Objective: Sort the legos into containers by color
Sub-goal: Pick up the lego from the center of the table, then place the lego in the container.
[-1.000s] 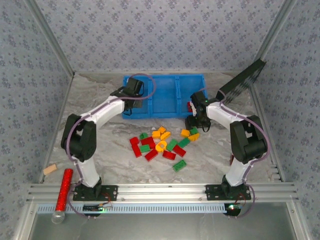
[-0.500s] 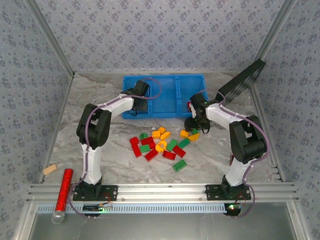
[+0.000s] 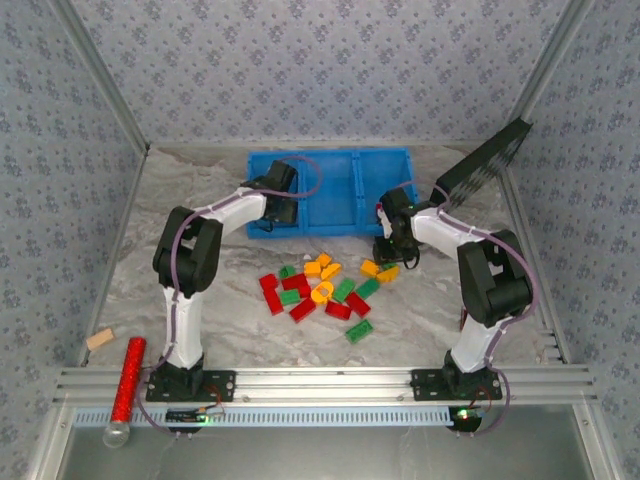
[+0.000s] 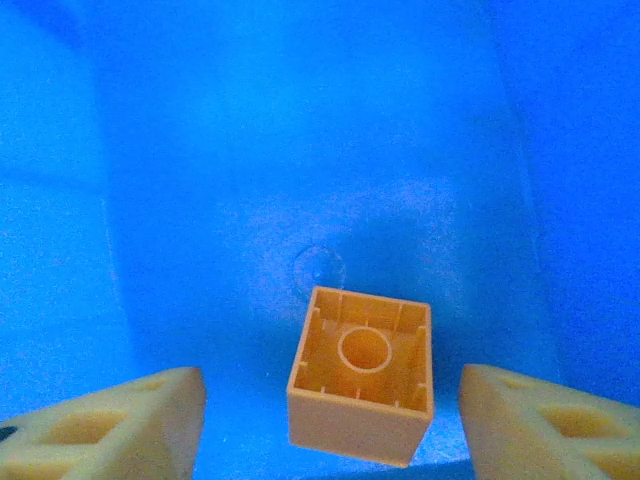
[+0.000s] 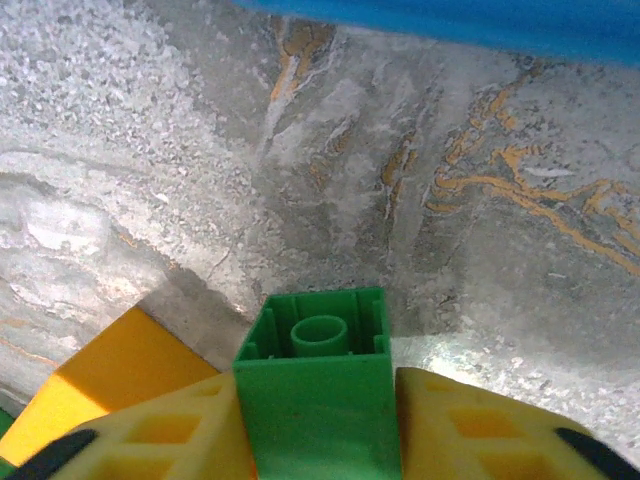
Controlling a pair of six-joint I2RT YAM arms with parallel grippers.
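Seen from above, your left gripper (image 3: 281, 208) hung over the left compartment of the blue tray (image 3: 330, 195), which sat at 12 o'clock on the marble table (image 3: 240, 330). In the left wrist view its fingers (image 4: 110, 425) stood wide apart at 7 and 5 o'clock, holding nothing. An orange brick (image 4: 362, 385) lay between them on the tray's blue floor, hollow underside up, and it appeared to touch neither finger.

Your right gripper (image 3: 391, 243) was down at the table just outside the tray's near wall, at about 1 o'clock from the loose bricks (image 3: 320, 290). In the right wrist view the jaws were clamped on a green brick (image 5: 318, 400), its hollow underside facing the camera. A yellow-orange brick (image 5: 110, 380) lay at 8 o'clock, and the tray's edge ran along 12 o'clock.

The loose bricks, red, green and orange, were scattered at the table's centre between the two arms.

A black panel (image 3: 487, 158) leaned at 2 o'clock. A red glittery tube (image 3: 126, 375) and a small wooden block (image 3: 99, 339) lay at 8 o'clock, well apart from the bricks
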